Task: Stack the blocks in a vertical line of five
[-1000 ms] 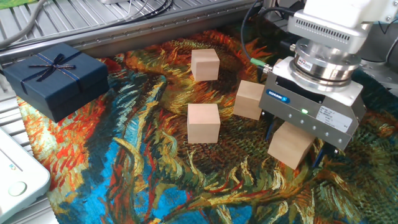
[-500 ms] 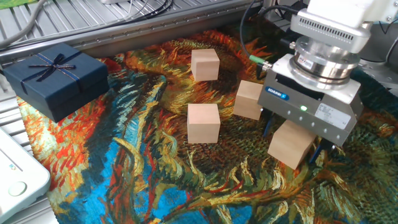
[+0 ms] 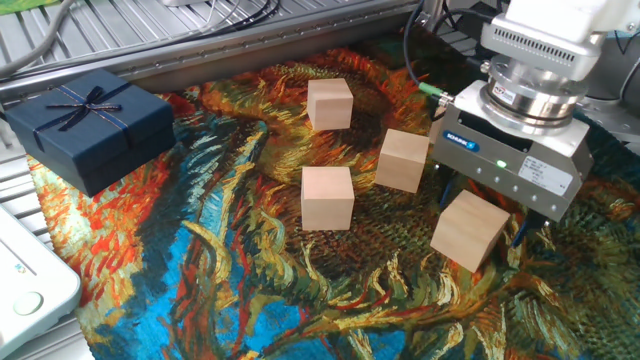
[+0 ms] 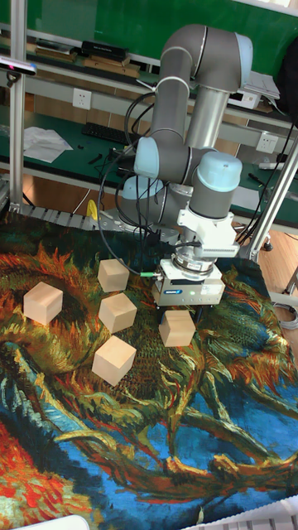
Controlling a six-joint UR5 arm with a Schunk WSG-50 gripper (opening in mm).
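Four pale wooden blocks show in the fixed view, all lying singly on the painted cloth: one at the back (image 3: 330, 103), one in the middle (image 3: 327, 197), one right of it (image 3: 402, 160), and one at the right (image 3: 468, 230). My gripper (image 3: 481, 215) hangs open just above that right block, a finger (image 3: 446, 192) by each side of its top. In the tall fixed view the gripper (image 4: 180, 310) sits over this block (image 4: 177, 328). There, three blocks (image 4: 113, 275) (image 4: 117, 312) (image 4: 113, 359) lie to its left and another lies farther left (image 4: 43, 302).
A dark navy gift box (image 3: 90, 125) with a ribbon bow stands at the back left of the cloth. A white device (image 3: 25, 280) sits at the front left corner. Metal rails (image 3: 200, 40) run along the back edge.
The gripper has risen and shifted a little to the right, while the block under it has stayed on the cloth. The other blocks have not moved.
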